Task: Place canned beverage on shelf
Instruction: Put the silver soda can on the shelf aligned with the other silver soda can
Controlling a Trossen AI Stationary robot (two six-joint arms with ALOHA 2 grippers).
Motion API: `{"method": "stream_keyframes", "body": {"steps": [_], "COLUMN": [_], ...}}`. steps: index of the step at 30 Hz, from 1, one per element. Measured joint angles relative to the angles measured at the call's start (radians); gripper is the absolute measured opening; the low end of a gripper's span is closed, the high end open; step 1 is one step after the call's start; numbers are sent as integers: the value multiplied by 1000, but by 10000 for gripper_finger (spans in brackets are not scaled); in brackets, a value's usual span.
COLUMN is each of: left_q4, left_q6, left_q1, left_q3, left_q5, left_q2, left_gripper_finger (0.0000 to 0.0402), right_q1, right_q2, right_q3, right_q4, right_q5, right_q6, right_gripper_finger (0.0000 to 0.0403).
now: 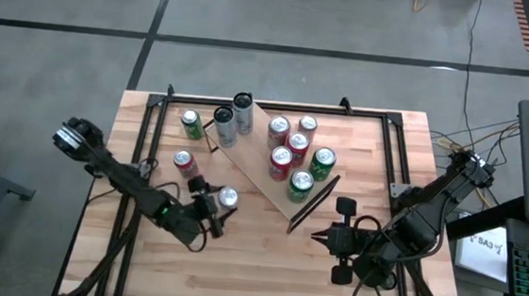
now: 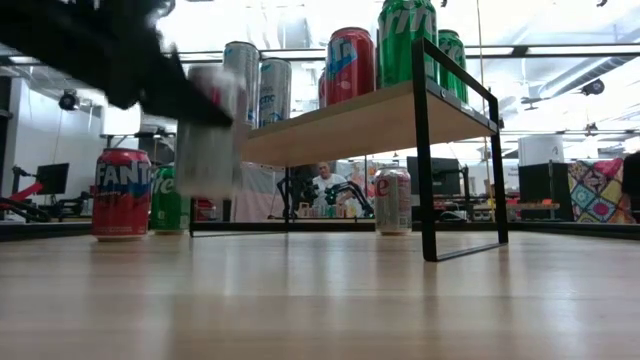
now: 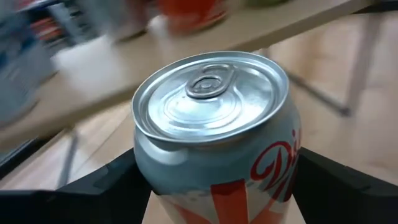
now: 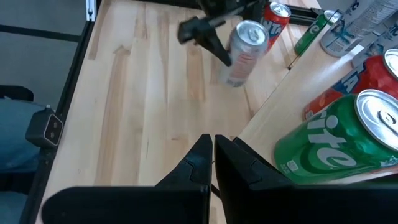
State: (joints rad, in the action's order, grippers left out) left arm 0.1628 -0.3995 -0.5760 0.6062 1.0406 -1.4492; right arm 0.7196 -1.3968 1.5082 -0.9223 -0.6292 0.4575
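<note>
A silver can with red lettering (image 3: 217,137) stands upright between the fingers of my left gripper (image 1: 216,205), near the table's middle and in front of the shelf. In the low view the can (image 2: 210,130) is off the tabletop. The shelf (image 1: 285,183), a light-wood board with black end frames, lies slantwise at the table's middle and carries several cans, red, green and tall silver. My right gripper (image 4: 214,149) is shut and empty, near the shelf's right end (image 1: 315,201). My left gripper pinches the can's side wall (image 3: 146,168) between its two fingers (image 3: 106,183), one on each side, below the top rim. The fingers come nearly level from the table's left. The can is upright, top up, lifted clear of the table.
A red Fanta can (image 2: 122,193) and a green can (image 2: 167,200) stand on the table left of the shelf. Another can (image 2: 393,200) stands behind the shelf's board. A green Sprite can (image 4: 336,137) stands at the shelf's near end. Black rails (image 1: 141,148) frame the tabletop.
</note>
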Motion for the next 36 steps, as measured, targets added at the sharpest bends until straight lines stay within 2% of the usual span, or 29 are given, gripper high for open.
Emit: {"method": "stream_keyframes", "body": {"steps": [5, 10, 18, 21, 25, 29, 36], "left_q4": [-17, -24, -23, -22, -22, -13, -13], "left_q6": [155, 270, 412, 472, 527, 537, 545], "left_q1": [-8, -8, -10, -10, -11, -9, -9], "left_q3": [76, 139, 236, 276, 312, 329, 332], "left_q5": [-184, -375, -579, -665, -689, -680, -593], "left_q2": [92, 130, 127, 106, 79, 51, 40], "left_gripper_finger": [301, 301, 301, 302, 302, 302, 302], "right_q1": [-10, -21, -73, -107, -147, -170, -191], "right_q2": [0, 0, -10, -32, -60, -86, -92], "right_q3": [1, 1, 2, 2, 2, 2, 2], "right_q4": [43, 114, 296, 361, 439, 518, 612], "right_q5": [9, 13, 109, 175, 240, 245, 236], "right_q6": [-18, -89, -272, -352, -431, -498, -517], "right_gripper_finger": [9, 9, 9, 9, 9, 9, 9]}}
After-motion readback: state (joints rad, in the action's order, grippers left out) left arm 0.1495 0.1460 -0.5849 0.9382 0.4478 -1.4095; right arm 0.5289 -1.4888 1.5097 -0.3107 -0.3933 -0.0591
